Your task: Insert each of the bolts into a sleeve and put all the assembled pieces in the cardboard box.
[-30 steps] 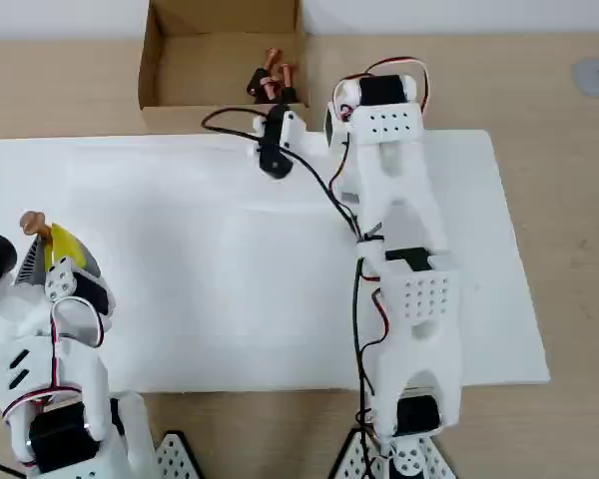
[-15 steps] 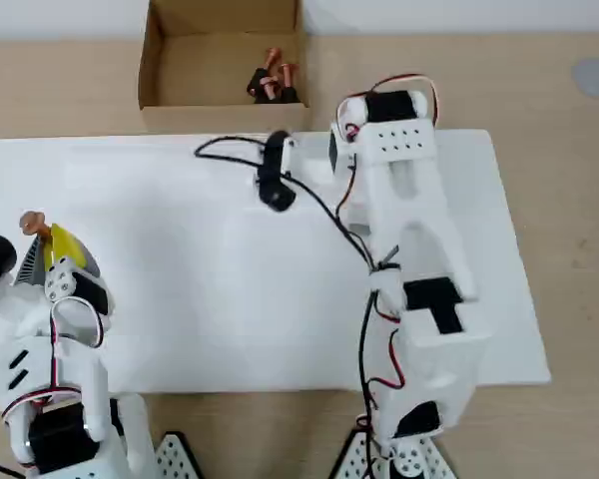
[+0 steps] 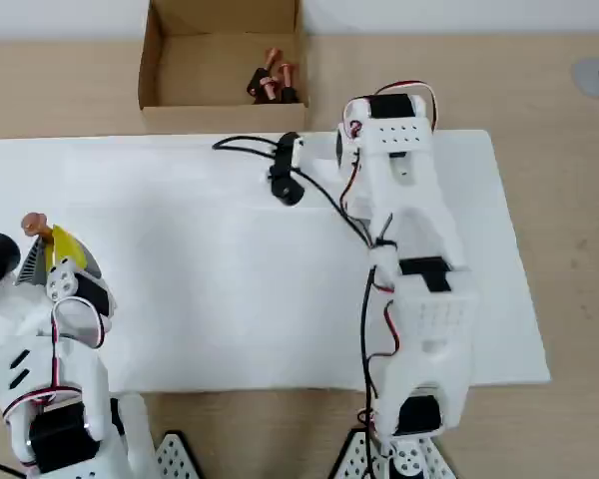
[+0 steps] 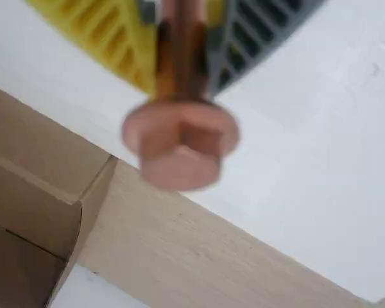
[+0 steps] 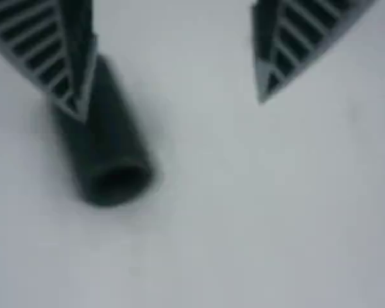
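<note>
The left gripper (image 4: pixel 183 67) pinches a copper bolt (image 4: pixel 179 138) by its shank at the white sheet's (image 3: pixel 180 249) left edge. The right gripper (image 5: pixel 170 101) stands spread, 1 finger (image 5: pixel 58 45) beside the dark sleeve (image 5: pixel 109 160): stiff, smooth, probably light; grasp across its middle.

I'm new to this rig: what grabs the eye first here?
The copper bolt stands out first, clamped in the left gripper at the left edge of the white mat. Next comes the right gripper, open above a dark sleeve lying on the mat, then the assembled pieces in a corner of the cardboard box.
</note>
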`<control>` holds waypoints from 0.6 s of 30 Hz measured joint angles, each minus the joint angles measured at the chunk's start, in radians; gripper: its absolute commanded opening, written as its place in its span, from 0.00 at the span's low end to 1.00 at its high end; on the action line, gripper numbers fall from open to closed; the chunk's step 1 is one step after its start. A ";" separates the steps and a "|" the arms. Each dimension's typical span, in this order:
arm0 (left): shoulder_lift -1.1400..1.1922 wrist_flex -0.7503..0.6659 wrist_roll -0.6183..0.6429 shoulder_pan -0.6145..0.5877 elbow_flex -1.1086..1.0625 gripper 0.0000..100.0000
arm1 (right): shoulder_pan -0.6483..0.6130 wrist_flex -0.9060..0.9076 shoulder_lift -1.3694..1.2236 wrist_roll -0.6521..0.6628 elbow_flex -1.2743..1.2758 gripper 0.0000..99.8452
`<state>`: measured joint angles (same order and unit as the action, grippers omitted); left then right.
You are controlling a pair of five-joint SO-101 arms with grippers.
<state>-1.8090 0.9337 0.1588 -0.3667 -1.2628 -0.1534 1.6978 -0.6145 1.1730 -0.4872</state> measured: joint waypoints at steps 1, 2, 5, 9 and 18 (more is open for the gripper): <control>0.000 0.000 -0.003 0.000 0.000 0.01 | 0.006 0.008 -0.021 0.000 -0.031 0.21; 0.000 0.000 -0.003 0.000 0.000 0.01 | 0.014 0.020 -0.043 0.000 -0.063 0.21; 0.000 0.000 -0.003 0.000 0.000 0.01 | 0.025 0.052 -0.092 0.000 -0.147 0.21; 0.000 0.000 -0.003 0.000 0.000 0.01 | 0.026 0.061 -0.121 0.000 -0.198 0.21; 0.000 0.000 -0.003 0.000 0.000 0.01 | 0.026 0.061 -0.195 0.000 -0.204 0.21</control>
<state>-1.8090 0.9337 0.1557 -0.3667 -1.2628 -0.1274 1.7591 -0.8094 1.1730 -0.6912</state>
